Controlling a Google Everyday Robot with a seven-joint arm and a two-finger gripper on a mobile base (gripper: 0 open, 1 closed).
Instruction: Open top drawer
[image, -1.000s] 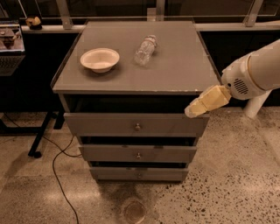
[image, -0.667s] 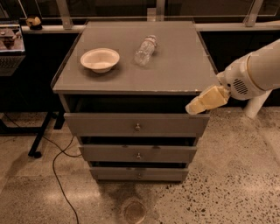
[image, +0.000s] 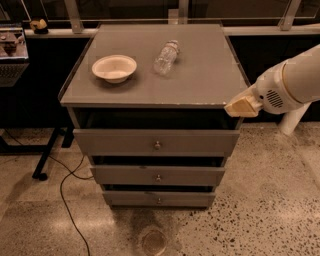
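The top drawer is the widest of three grey drawer fronts in the cabinet, with a small round metal knob at its centre. A dark gap shows between its upper edge and the cabinet top. My gripper, tan-tipped on a white arm, hangs at the cabinet's front right corner, level with the top's edge. It is above and to the right of the knob and touches nothing I can see.
A white bowl and a lying plastic bottle rest on the cabinet top. Two narrower drawers sit below. A black cable and a stand leg lie on the speckled floor at left.
The gripper has partly closed, while staying in nearly the same place. The drawers look unchanged.
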